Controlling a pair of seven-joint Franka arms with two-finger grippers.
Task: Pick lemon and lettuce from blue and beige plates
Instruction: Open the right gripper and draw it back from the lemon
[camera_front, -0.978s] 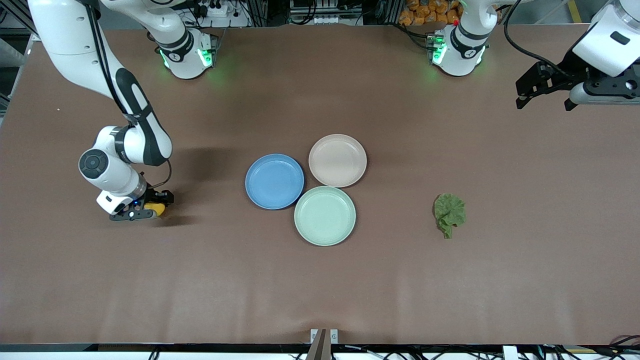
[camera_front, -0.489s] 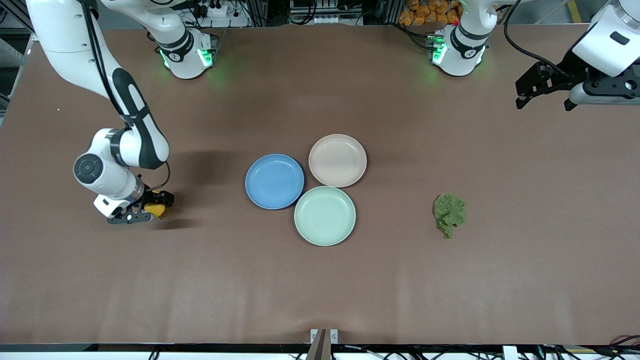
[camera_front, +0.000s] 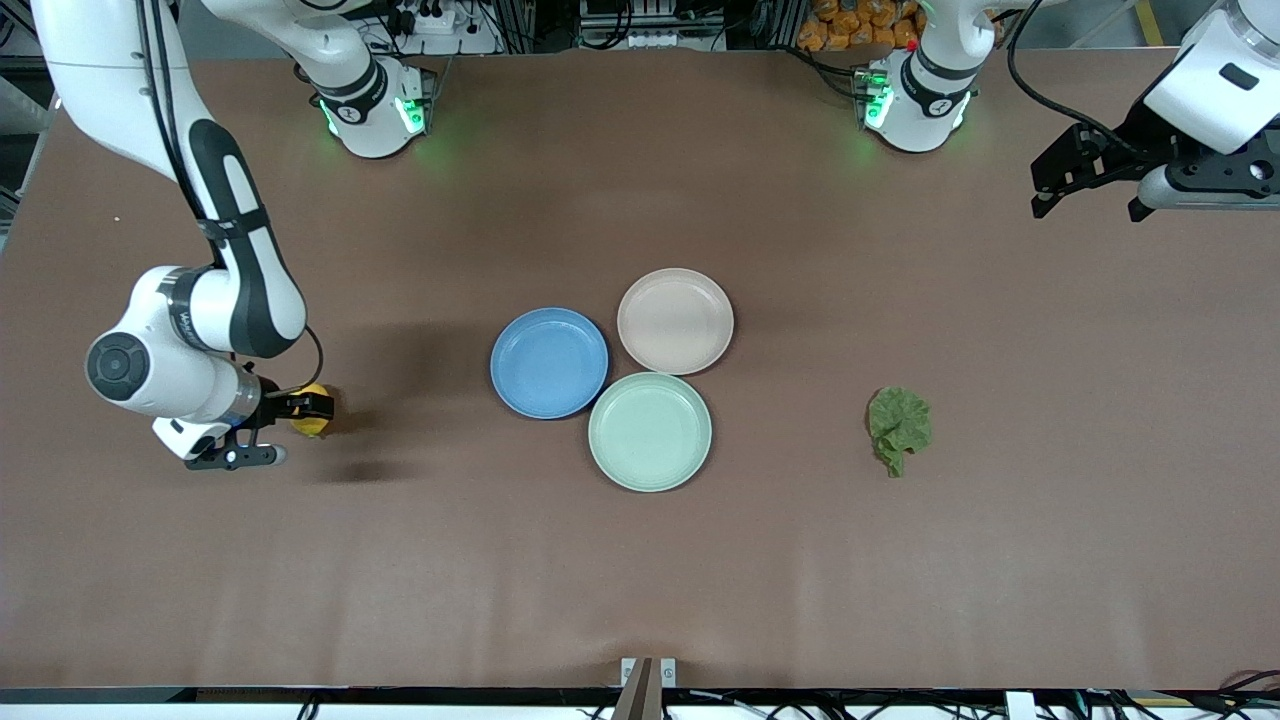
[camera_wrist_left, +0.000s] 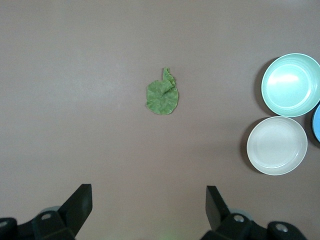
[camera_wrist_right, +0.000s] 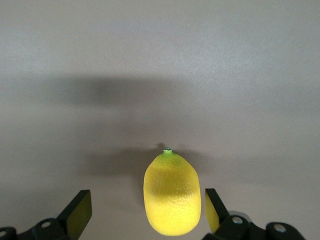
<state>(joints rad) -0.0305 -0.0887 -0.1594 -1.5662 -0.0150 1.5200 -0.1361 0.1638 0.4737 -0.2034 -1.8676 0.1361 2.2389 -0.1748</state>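
The lemon (camera_front: 312, 412) lies on the bare table toward the right arm's end, well apart from the plates. My right gripper (camera_front: 272, 432) is open low over it. In the right wrist view the lemon (camera_wrist_right: 172, 194) sits between the open fingers, close to one fingertip (camera_wrist_right: 212, 210). The lettuce (camera_front: 900, 428) lies on the table toward the left arm's end and also shows in the left wrist view (camera_wrist_left: 162, 95). The blue plate (camera_front: 549, 362) and the beige plate (camera_front: 675, 320) are empty. My left gripper (camera_front: 1090, 205) waits open, high over the table's left-arm end.
An empty mint-green plate (camera_front: 650, 431) touches the blue and beige plates, nearer to the front camera. The left wrist view shows the mint plate (camera_wrist_left: 291, 85) and the beige plate (camera_wrist_left: 276, 145). The arm bases stand along the table's edge farthest from the front camera.
My right gripper opened and let go of the lemon, which now rests on the table. The right arm drew back toward its end of the table. The left arm has not moved.
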